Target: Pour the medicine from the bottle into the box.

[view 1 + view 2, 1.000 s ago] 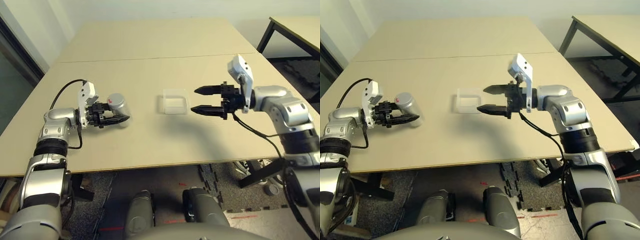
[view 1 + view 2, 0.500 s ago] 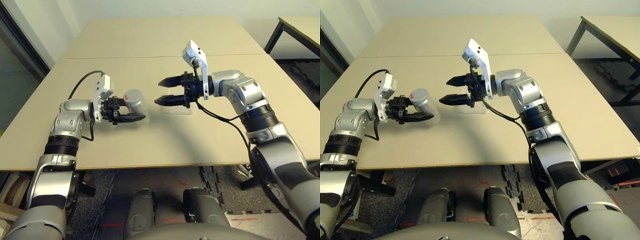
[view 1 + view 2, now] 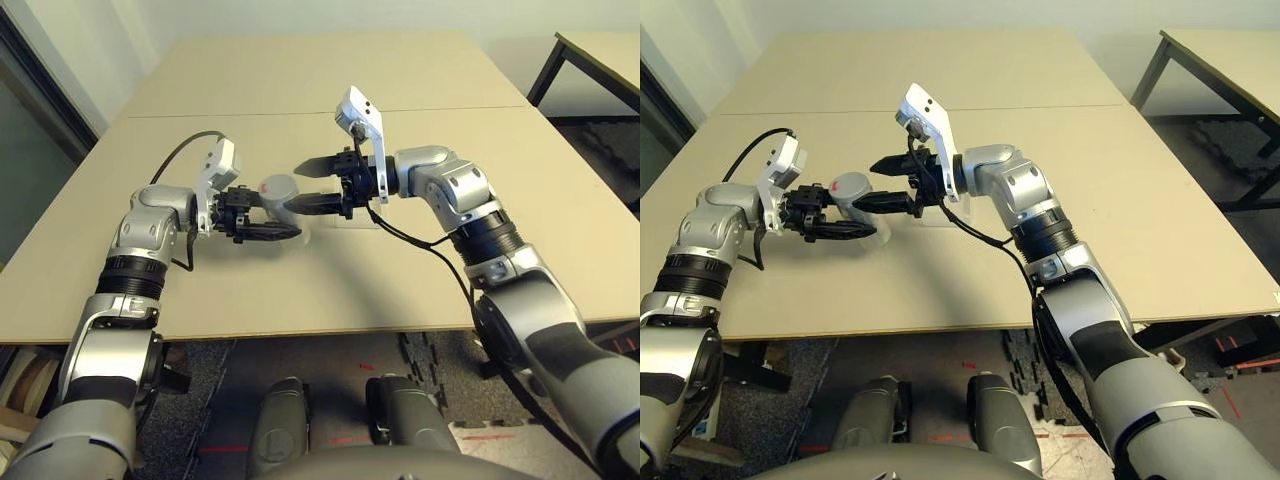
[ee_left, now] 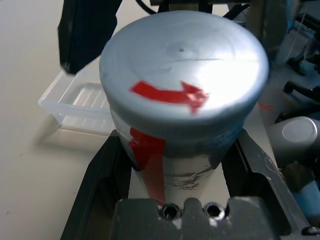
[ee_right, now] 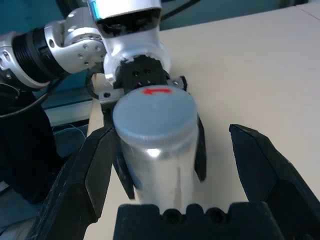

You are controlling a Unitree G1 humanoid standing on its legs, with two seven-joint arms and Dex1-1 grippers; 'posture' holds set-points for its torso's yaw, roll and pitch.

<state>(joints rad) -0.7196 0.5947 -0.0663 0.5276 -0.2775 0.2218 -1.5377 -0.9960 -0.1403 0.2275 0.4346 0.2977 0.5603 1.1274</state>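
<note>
Left gripper (image 4: 180, 134): fingers closed on the bottle (image 5: 159, 167), one finger on each side of its body, capped end sticking up past them. Grey cap (image 5: 155, 112) on, red arrow (image 4: 170, 94) on top; red strip (image 4: 152, 172) down the side, between the left fingers. Can't tell if the bottle's base touches the surface (image 3: 300, 290).

Right gripper (image 5: 172, 129): fingers wide, nothing gripped. Bottle's capped end is in line with the gap, nearer one finger than the other; can't tell if that finger touches it. The two grippers face each other over the surface, fingertips close together, bottle at the meeting point.

Clear box (image 4: 82, 97): on the surface, beyond the left fingertips and the bottle, partly hidden by the right gripper in the eye views. Well clear of the left fingers. Black cables run along both arms. Another table (image 3: 612, 62) stands off past the right arm.
</note>
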